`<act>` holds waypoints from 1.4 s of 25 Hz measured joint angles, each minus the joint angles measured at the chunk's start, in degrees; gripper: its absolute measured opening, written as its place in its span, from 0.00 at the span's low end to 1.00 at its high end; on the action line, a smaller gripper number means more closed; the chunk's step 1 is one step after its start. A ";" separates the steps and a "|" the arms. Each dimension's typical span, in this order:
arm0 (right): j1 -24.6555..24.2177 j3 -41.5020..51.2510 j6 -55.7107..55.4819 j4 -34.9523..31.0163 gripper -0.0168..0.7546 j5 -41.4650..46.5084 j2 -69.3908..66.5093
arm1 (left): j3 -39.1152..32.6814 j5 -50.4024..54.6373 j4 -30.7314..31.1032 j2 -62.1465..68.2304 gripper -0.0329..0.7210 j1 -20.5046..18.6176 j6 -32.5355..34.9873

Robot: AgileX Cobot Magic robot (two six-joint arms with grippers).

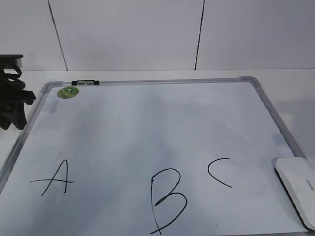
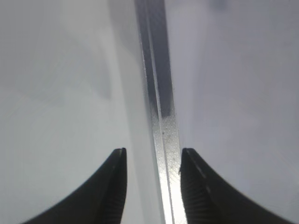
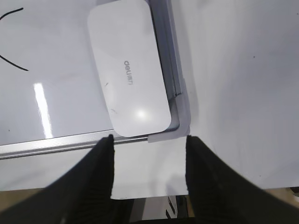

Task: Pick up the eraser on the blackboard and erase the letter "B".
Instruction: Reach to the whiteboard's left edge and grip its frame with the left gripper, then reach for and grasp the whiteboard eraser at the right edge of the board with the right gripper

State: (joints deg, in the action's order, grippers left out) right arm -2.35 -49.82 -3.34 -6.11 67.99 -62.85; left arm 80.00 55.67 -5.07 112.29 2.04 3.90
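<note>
The blackboard (image 1: 147, 123) is laid flat on the white desk (image 1: 295, 83), grey frame all round. The eraser (image 1: 298, 189) is seen at the board's 4 o'clock corner in the exterior view, lying flat, white top up, overlapping the frame edge there. In the right wrist view the eraser (image 3: 131, 79) is shown with small grey lettering on top, its near end just above the bottom frame rail.

The letter "B" (image 1: 167, 199) is written at 6 o'clock on the board, intact, with the "A" (image 1: 54, 178) at 8 o'clock and the "C" (image 1: 219, 172) between "B" and eraser. A green sticker (image 1: 68, 92) and a small black-and-white clip (image 1: 84, 82) are placed at 11 o'clock.

The right gripper (image 3: 149, 161) is held over the desk just off the board's corner, fingers (image 3: 100, 172) spread, nothing between them, the eraser untouched. The left gripper (image 2: 153, 179) is held over the board's frame rail (image 2: 159, 93), fingers (image 2: 114, 186) spread on either side of it, nothing pinched. The left arm (image 1: 12, 103) is seen at 9 o'clock, beside the board's edge.
</note>
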 joint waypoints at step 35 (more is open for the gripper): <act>0.00 -0.24 -0.36 -0.34 0.56 -0.13 -3.47 | 0.50 0.18 -0.54 4.74 0.25 0.00 0.31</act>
State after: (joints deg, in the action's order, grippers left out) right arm -2.35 -50.06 -3.69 -6.45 67.85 -66.32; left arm 80.50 55.85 -5.60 117.03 2.04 4.20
